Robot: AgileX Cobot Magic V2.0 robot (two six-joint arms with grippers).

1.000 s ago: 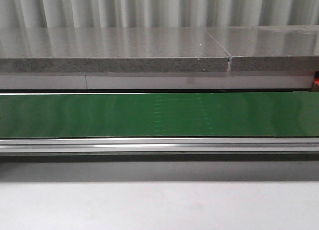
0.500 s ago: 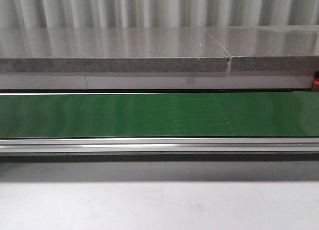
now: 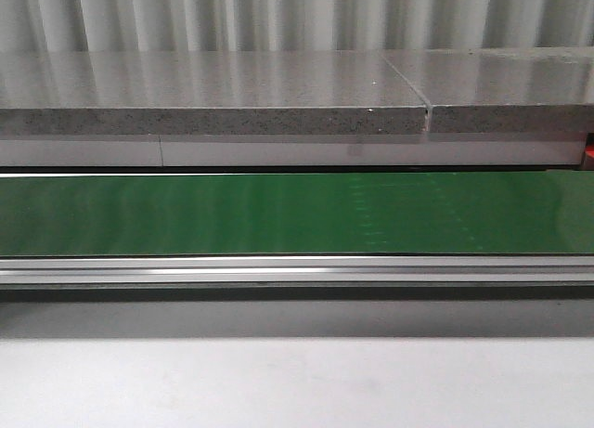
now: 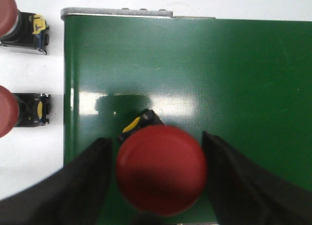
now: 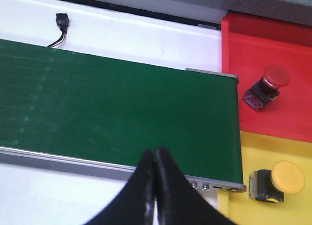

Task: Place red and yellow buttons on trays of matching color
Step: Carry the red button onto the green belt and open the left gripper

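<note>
The green conveyor belt (image 3: 278, 214) is the largest item, spanning the full width of the front view, with a grey stone slab (image 3: 213, 94) behind it and the pale desk (image 3: 278, 382) in front. No arm or button appears in that view.

At the belt's end, seen from my right wrist, a red tray (image 5: 273, 44) sits next to a yellow tray (image 5: 278, 147), both just beside the belt. A red button (image 5: 268, 83) stands upright in the red tray. A yellow button (image 5: 280, 181) lies in the yellow tray. A small black plug with wires (image 5: 61, 25) lies on the white surface beyond the belt.

My right claw (image 5: 155, 186) has its two black fingers pressed together with nothing between them, above the near edge of the belt.

My left claw (image 4: 158, 181) is closed on a red mushroom button (image 4: 161, 169) held above the belt. The fingers hold it on both sides, so I am gripping it. Two more red buttons (image 4: 14, 20) (image 4: 17, 110) lie on the white surface just off the belt's end.
</note>
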